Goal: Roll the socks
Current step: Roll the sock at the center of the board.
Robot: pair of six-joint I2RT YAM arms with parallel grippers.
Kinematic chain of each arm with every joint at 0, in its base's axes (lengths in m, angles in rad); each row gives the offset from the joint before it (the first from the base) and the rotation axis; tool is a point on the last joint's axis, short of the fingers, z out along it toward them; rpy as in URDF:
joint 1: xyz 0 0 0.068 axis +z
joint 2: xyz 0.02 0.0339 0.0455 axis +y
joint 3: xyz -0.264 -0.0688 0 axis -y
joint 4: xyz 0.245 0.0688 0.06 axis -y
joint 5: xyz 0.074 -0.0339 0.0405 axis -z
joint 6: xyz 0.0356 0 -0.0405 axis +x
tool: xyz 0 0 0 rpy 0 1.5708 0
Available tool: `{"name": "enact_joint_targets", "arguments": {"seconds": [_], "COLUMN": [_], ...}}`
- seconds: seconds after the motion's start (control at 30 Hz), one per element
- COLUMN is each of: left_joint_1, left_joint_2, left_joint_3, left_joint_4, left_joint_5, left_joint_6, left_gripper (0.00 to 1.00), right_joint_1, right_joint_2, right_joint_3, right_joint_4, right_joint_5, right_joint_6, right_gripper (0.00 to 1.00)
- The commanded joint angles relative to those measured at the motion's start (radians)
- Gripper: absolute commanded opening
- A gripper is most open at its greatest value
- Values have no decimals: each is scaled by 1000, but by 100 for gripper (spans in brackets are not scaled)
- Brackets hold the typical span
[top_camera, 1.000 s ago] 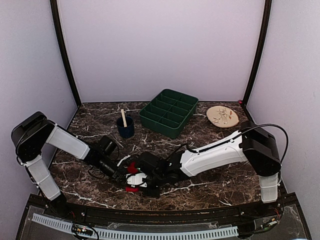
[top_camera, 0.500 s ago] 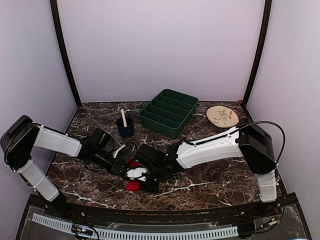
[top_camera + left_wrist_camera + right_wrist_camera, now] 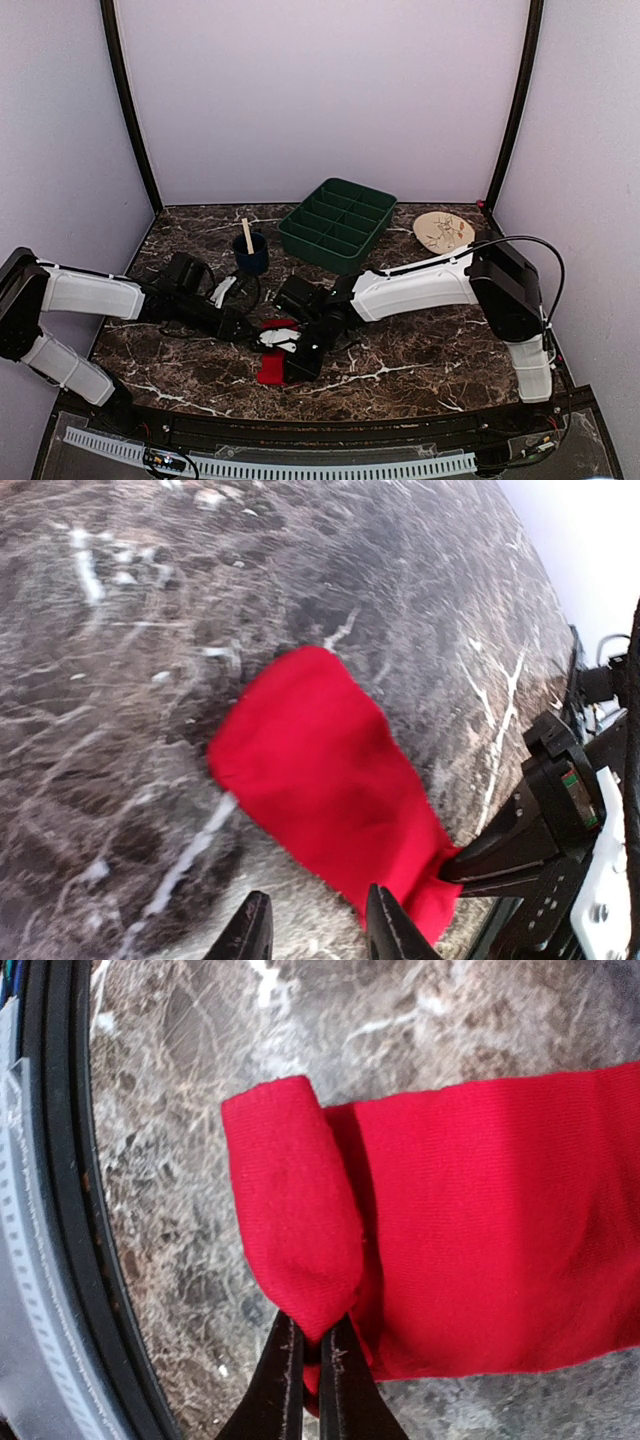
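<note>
**Operator:** Where is the red sock point(image 3: 270, 368)?

**Technician:** It lies flat on the desk point(image 3: 430, 350), near the front edge, between the two arms. In the top view it is plain red and one end faces the front edge.

**Operator:** What is the state of the fingers?

**Technician:** The right fingers point(image 3: 283, 1370) are closed on the sock. They pinch a turned-over lip point(image 3: 290, 1210) at one end, so that end is doubled onto the flat part. The left fingers point(image 3: 252, 935) are parted with nothing between them. They hover low, just beside the sock's edge, and only bare desk shows in the gap.

**Operator:** How is the material expected to handle?

**Technician:** It is probably light, soft and limp. The fabric has no stiffness of its own, so a roll is likely to slacken or spring open if it is not held down. It is not fragile, and a firm pinch should do no harm. The polished desk probably offers little friction, so the sock may slide rather than turn over.

**Operator:** What is the recommended hold?

**Technician:** Grip the doubled lip across its full thickness, catching both layers. Use the free fingers to pin the flat part against the desk. This anchors the sock while the lip is turned toward the other end.
</note>
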Motion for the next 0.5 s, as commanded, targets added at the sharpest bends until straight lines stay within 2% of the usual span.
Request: {"name": "enact_joint_targets", "arguments": {"seconds": [0.0, 0.3, 0.47], "left_joint_1": [4, -12, -93], "left_joint_2": [-90, -261, -307], "left_joint_3": [-58, -204, -259], "left_joint_4": [53, 256, 341], "left_joint_5": [-108, -171, -181], "left_joint_6": [-26, -84, -55], "left_gripper": [34, 27, 24], "right_joint_1": [-24, -85, -131], "right_joint_2": [39, 46, 77], "right_joint_3": [11, -12, 8], "right_joint_4": [-107, -119, -158], "right_joint_5": [-127, -280, -355], "right_joint_6": [39, 84, 88], "right_gripper": [0, 0, 0]}}
